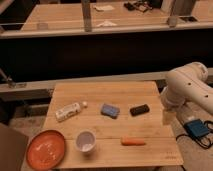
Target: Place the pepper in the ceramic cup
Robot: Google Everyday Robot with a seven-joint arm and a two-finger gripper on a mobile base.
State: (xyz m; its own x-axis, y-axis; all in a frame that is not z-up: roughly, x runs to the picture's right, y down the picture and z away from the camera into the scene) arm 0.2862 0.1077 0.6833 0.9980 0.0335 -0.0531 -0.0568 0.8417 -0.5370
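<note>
The gripper (168, 118) is hanging released and empty beside the right edge of the table (102, 95), while the pepper (133, 142) is lying near the ceramic cup (86, 141).

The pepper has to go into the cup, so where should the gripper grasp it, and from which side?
Probably at its middle, from straight above, jaws spanning the narrow width: the pepper lies flat on the table, long axis left-right in the view, nothing touching it. The gripper hangs open beside the table's edge at the right of the view.
</note>
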